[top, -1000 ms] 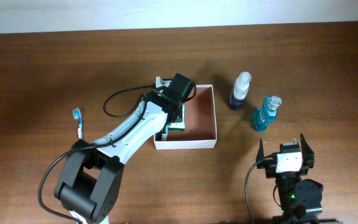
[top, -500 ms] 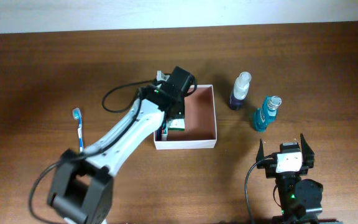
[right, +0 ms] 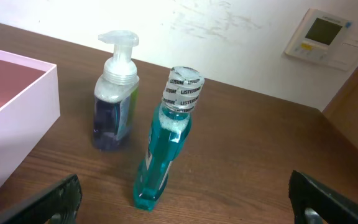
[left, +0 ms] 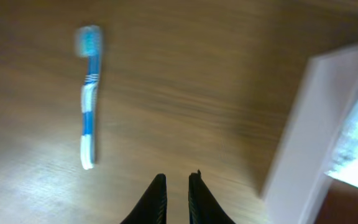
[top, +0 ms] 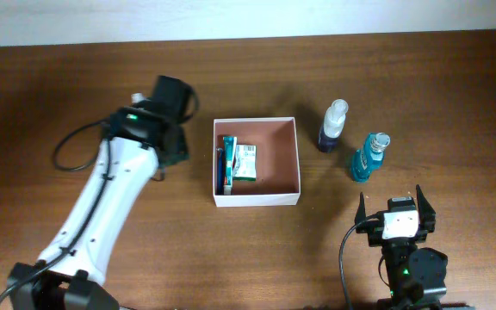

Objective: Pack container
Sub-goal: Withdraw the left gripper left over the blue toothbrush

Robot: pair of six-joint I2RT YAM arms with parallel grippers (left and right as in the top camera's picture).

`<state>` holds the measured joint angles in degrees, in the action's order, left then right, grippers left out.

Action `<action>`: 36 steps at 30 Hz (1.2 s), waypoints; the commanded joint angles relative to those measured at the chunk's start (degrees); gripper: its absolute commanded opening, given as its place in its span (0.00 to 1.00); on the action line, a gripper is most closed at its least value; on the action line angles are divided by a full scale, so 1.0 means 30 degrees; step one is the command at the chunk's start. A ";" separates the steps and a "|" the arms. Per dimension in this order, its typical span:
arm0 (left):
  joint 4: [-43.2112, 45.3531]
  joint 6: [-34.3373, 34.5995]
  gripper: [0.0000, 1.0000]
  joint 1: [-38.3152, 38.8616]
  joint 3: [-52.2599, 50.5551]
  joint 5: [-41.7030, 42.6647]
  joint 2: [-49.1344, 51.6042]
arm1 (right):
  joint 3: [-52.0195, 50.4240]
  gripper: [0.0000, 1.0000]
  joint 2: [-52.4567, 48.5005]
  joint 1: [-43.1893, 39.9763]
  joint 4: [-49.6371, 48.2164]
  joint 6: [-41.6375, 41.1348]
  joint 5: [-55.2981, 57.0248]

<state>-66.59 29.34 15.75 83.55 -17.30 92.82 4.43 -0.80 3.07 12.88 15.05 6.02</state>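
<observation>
The container (top: 288, 160), a square shallow box with white walls and a reddish-brown inside, sits mid-table. A green-and-white carton (top: 244, 161) and a dark blue item (top: 222, 169) lie in its left part. My left gripper (top: 172, 148) hangs over bare table just left of the container. Its fingers (left: 178, 180) are nearly together with nothing between them. The left wrist view shows the container's white wall (left: 306, 124) at the right. My right gripper (top: 394, 205) is wide open and empty at the front right, facing the bottles (right: 185, 202).
A blue-and-white toothbrush (left: 89, 99) lies left of the left gripper; my arm hides it in the overhead view. A purple pump bottle (top: 331, 125) (right: 115, 106) and a teal mouthwash bottle (top: 367, 157) (right: 166, 149) stand right of the container (right: 11, 118).
My left arm has swung left from over the container to the table beside it. The carton stays in the container. The right arm has not moved.
</observation>
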 commanded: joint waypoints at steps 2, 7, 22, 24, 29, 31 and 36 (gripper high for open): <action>-0.0393 -0.0248 0.14 -0.2324 0.0087 -0.0670 -0.0226 | -0.0160 0.99 0.0197 -0.0036 -0.0015 -0.0022 0.0226; -0.0568 -0.0255 0.14 -0.4699 -0.0189 -0.0663 -0.0226 | -0.0160 0.98 0.0197 -0.0036 -0.0015 -0.0022 0.0226; 0.4051 -0.0233 0.14 -0.9850 -0.6178 0.1494 -0.0226 | -0.0160 0.98 0.0204 -0.0036 -0.0015 -0.0022 0.0226; 0.4874 -0.0233 0.14 -1.0338 -0.7067 0.1486 -0.0226 | -0.0160 0.98 0.0204 -0.0036 -0.0015 -0.0022 0.0226; 0.6761 -0.0233 0.14 -1.0834 -0.8874 0.1479 -0.0226 | -0.0160 0.99 0.0197 -0.0036 -0.0015 -0.0022 0.0226; 0.7490 -0.0240 0.14 -1.0826 -0.9464 0.1486 -0.0226 | -0.0160 0.98 0.0197 -0.0036 -0.0015 -0.0015 0.0226; 0.8677 -0.0240 0.14 -1.0826 -1.0542 0.1479 -0.0226 | -0.0160 0.98 0.0197 -0.0036 -0.0015 -0.0015 0.0226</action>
<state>-41.36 29.32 -16.49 53.28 -13.45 92.82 4.43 -0.80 3.07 12.88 15.05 6.02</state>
